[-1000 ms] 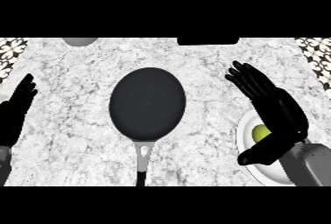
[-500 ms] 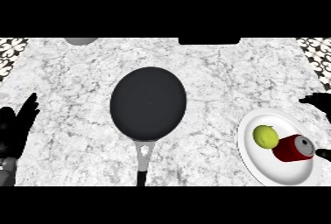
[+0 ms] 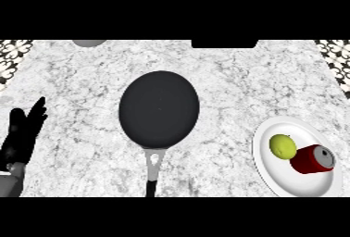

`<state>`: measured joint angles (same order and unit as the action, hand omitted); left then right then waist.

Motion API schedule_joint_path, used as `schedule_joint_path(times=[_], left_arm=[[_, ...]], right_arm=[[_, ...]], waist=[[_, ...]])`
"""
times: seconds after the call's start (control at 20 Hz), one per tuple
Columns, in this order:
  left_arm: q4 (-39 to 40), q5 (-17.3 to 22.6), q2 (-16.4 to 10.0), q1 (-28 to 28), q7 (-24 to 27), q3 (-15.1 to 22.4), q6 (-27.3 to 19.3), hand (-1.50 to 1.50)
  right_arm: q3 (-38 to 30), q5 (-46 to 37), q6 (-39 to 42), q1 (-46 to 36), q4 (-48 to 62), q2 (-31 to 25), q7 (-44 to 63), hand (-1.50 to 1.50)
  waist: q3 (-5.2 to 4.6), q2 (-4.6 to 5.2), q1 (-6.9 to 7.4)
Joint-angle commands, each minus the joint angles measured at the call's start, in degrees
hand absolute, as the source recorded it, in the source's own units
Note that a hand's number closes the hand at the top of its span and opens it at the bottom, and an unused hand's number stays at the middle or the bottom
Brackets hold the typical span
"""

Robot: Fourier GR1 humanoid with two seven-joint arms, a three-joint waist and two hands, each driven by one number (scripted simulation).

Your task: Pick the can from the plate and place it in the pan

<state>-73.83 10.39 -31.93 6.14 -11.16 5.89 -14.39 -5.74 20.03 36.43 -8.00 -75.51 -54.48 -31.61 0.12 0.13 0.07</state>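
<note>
A red can (image 3: pixel 314 159) lies on its side on the white plate (image 3: pixel 294 181) at the lower right, its silver top facing right. A yellow-green lime (image 3: pixel 283 146) sits on the same plate just left of the can. The black pan (image 3: pixel 159 109) rests in the middle of the counter, handle (image 3: pixel 153 173) pointing toward me, with nothing in it. My left hand (image 3: pixel 22 133) stays at the left edge, fingers straight and pointing up, holding nothing. The right hand does not show in the view.
The counter top is white-grey marble. A grey round object (image 3: pixel 89 42) is cut off at the top edge left of centre, and a dark block (image 3: pixel 224 43) sits at the top edge right of centre. Patterned surfaces border both upper corners.
The right hand, which covered the plate a second ago, has drawn off to the right and out of view, uncovering the can and lime. The left hand has shifted slightly.
</note>
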Motion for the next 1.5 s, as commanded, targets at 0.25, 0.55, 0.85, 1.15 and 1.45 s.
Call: schedule_joint_path(times=[0.25, 0.55, 0.85, 1.15, 1.45], left_arm=[[0.28, -0.13, 1.54, 1.70, -1.77, 0.26, 0.58, 0.00], [5.13, -1.89, 1.47, 4.60, -0.35, -1.39, 1.01, 0.00], [-2.54, -3.10, 2.10, -1.76, -1.27, -1.76, 0.47, 0.00], [2.89, -6.61, 6.59, 3.37, -1.08, -1.49, -0.64, 0.00], [-1.97, -6.97, 5.30, -0.74, -2.45, -4.52, 2.68, 0.00]], right_arm=[[6.45, -20.20, -0.44, -2.24, -11.78, -11.63, -2.37, -1.50], [12.01, -34.16, -8.36, 1.62, -17.91, -10.09, -2.30, -1.50], [12.45, -41.72, -6.85, 4.40, -18.53, -10.45, -1.79, -1.50], [14.38, -52.08, -13.97, 9.57, -17.18, -3.97, -4.10, -1.50], [13.62, -59.16, -13.83, 6.38, -14.43, 2.19, -1.52, -1.50]], waist=[[-0.13, -0.12, 0.19], [-0.14, 0.01, -0.50], [-0.11, -0.21, 0.00], [-0.12, -0.14, -0.61], [-0.12, -0.15, -0.03]])
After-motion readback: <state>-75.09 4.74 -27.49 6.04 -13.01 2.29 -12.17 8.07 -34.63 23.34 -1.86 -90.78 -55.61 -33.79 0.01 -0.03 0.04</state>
